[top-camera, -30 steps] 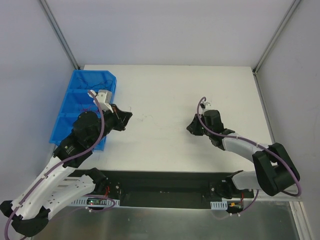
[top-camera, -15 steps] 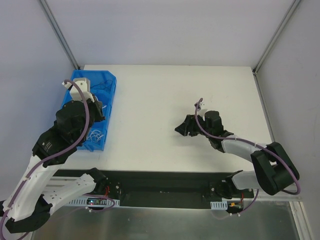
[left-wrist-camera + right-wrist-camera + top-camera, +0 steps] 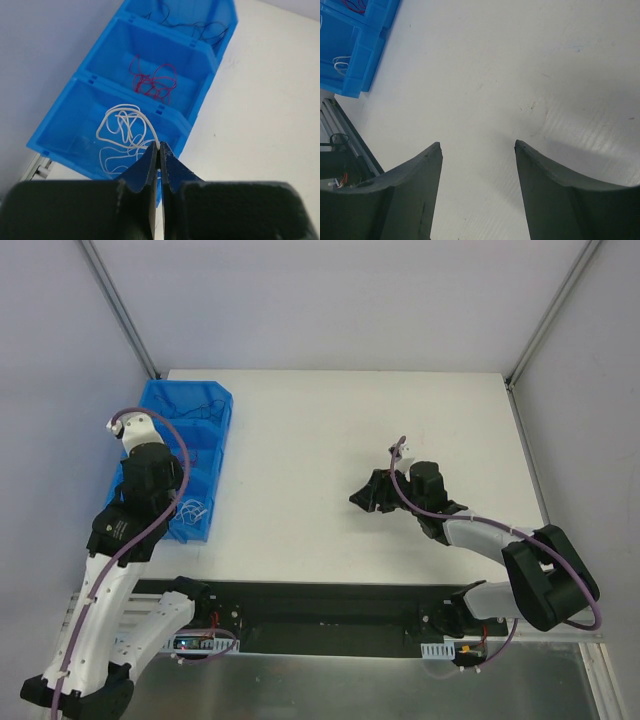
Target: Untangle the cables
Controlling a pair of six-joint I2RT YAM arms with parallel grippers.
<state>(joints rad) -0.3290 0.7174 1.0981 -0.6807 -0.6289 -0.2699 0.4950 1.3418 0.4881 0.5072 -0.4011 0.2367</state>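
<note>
A blue bin (image 3: 200, 57) has three compartments. The far one holds dark cables (image 3: 200, 27), the middle one red cables (image 3: 152, 82), the near one curly white cables (image 3: 122, 127). My left gripper (image 3: 158, 146) hangs over the near compartment, shut on a strand of white cable that runs down into that pile. In the top view the left arm (image 3: 150, 475) covers the bin's (image 3: 215, 405) left part and the white cables (image 3: 192, 510) show beside it. My right gripper (image 3: 477, 145) is open and empty just above the bare table; in the top view the right gripper (image 3: 362, 498) is right of centre.
The white table (image 3: 300, 440) lies between the bin at the left and the right arm. The bin shows far left in the right wrist view (image 3: 355, 30). A black rail (image 3: 320, 605) runs along the near edge. Walls close in the left, back and right.
My left arm has swung left from the table beside the bin to above the bin. My right gripper has moved a little left.
</note>
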